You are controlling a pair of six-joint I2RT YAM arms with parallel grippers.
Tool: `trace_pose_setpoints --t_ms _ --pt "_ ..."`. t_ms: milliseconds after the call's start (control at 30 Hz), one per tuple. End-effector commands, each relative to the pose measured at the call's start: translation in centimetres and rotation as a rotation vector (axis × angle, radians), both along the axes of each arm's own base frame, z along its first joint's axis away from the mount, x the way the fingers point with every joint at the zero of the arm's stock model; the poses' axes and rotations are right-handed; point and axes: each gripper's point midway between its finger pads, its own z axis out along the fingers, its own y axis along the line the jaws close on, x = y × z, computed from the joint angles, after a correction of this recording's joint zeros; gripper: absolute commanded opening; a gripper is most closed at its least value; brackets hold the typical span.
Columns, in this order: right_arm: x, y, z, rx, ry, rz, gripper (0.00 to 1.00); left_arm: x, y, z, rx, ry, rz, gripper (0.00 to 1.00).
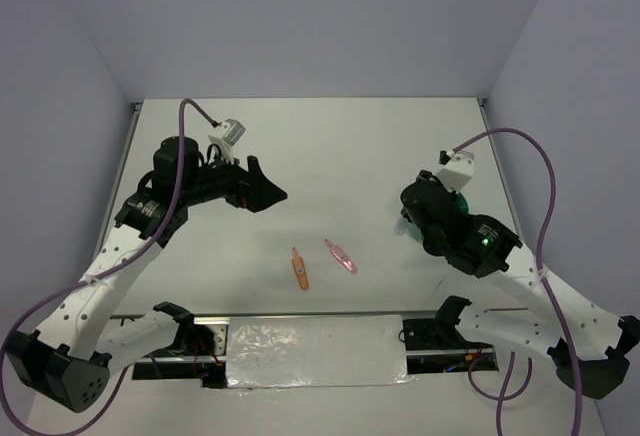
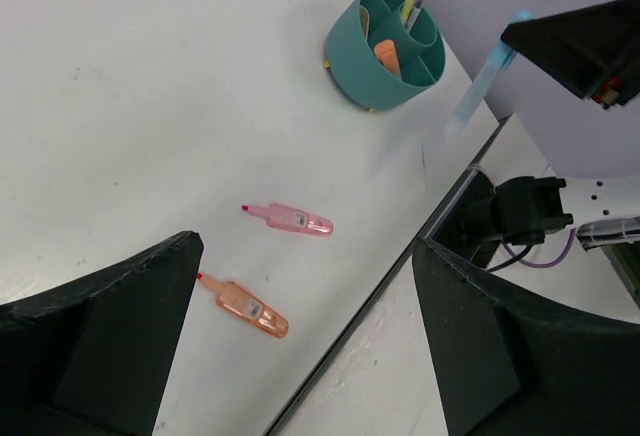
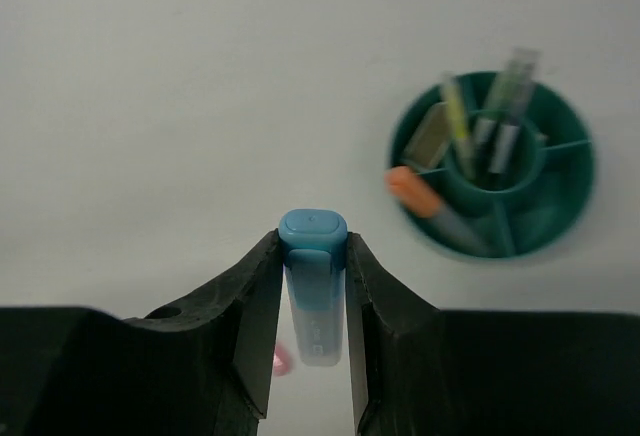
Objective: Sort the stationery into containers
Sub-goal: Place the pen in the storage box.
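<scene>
Right gripper [image 3: 312, 256] is clamping a blue tube [image 3: 314, 306] above the table [image 1: 350, 146] near the teal cup [image 2: 352, 66], and ought to be centring over a free compartment before releasing; left gripper [image 2: 305, 254] is gaping wide

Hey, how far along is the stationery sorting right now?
Done: thin pens and an orange-capped pen stand in the teal cup. In hand: the right gripper is shut on the blue tube, held above the table short of the cup. Left: a pink highlighter and an orange highlighter lie on the table, and the left gripper is open and empty.
</scene>
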Motion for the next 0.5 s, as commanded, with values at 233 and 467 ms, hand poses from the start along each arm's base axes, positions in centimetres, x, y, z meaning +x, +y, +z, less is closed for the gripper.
trace_pose_setpoints --t_ms 233,467 --pt "1.9 -8.8 -0.1 -0.484 -0.022 -0.374 0.0 -2.4 0.3 -0.7 0.009 0.014 -0.06 0.99" --pt "4.2 -9.5 -2.0 -0.526 -0.05 -0.339 0.03 -2.8 0.0 -0.5 0.011 0.012 -0.096 0.99"
